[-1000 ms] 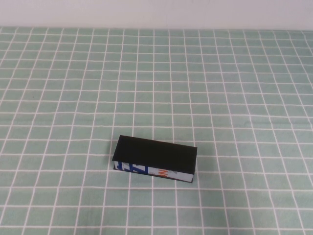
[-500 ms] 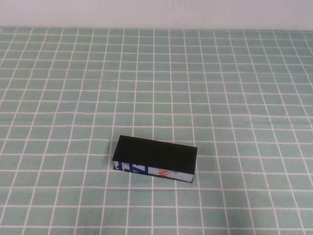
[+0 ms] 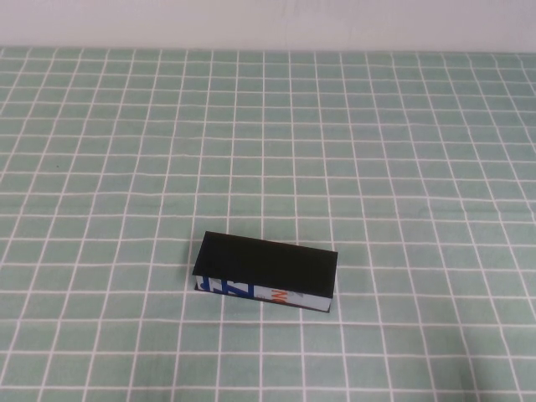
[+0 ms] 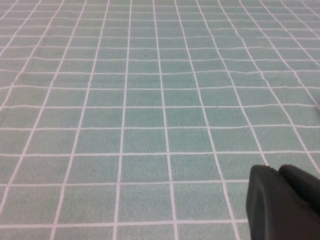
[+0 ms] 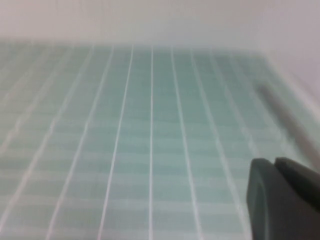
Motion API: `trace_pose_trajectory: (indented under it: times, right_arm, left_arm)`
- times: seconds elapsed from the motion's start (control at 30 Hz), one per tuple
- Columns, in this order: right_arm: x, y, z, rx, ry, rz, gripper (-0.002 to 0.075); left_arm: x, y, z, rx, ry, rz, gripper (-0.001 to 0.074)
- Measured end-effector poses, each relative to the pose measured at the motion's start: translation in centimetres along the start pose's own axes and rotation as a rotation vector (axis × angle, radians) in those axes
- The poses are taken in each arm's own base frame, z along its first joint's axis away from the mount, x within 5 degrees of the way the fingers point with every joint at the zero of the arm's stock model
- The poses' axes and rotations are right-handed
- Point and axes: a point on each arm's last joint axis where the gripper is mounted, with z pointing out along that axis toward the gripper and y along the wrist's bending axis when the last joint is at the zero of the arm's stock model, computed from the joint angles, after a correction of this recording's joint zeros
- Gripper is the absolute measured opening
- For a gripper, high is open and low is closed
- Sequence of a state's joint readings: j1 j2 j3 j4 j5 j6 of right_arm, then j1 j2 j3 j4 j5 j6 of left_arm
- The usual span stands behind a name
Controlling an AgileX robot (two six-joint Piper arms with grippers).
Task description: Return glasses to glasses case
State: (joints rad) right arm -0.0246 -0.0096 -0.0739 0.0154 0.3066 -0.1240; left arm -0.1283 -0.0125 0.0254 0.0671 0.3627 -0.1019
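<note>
The glasses case (image 3: 266,271) is a black box with a white front edge printed in blue and orange. It lies closed on the green checked cloth, near the front middle of the table in the high view. The glasses are not in view. Neither arm shows in the high view. My left gripper (image 4: 280,172) shows only in the left wrist view, its two black fingers pressed together and empty above bare cloth. My right gripper (image 5: 275,165) shows only in the right wrist view, its fingers also together and empty. A sliver of the case appears at the right edge of the left wrist view.
The green cloth with white grid lines (image 3: 268,151) covers the whole table. A pale wall (image 3: 268,21) runs along the far edge.
</note>
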Motion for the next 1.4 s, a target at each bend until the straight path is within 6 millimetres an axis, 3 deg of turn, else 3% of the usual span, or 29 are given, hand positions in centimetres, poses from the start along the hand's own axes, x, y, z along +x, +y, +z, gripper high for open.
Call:
trace_pose_trajectory:
  times: [0.1, 0.27, 1.4]
  right_arm:
    - [2.5, 0.1, 0.7, -0.007, 0.057, 0.033, -0.0012]
    - [3.6, 0.3, 0.8, -0.02, 0.136, 0.047, -0.0012]
    - [3.6, 0.3, 0.7, -0.021, 0.136, 0.046, -0.0012]
  left_arm:
    - [0.0, 0.0, 0.0, 0.0, 0.0, 0.0, -0.0002]
    - [0.0, 0.0, 0.0, 0.0, 0.0, 0.0, -0.0002]
    - [0.0, 0.0, 0.0, 0.0, 0.0, 0.0, -0.0002]
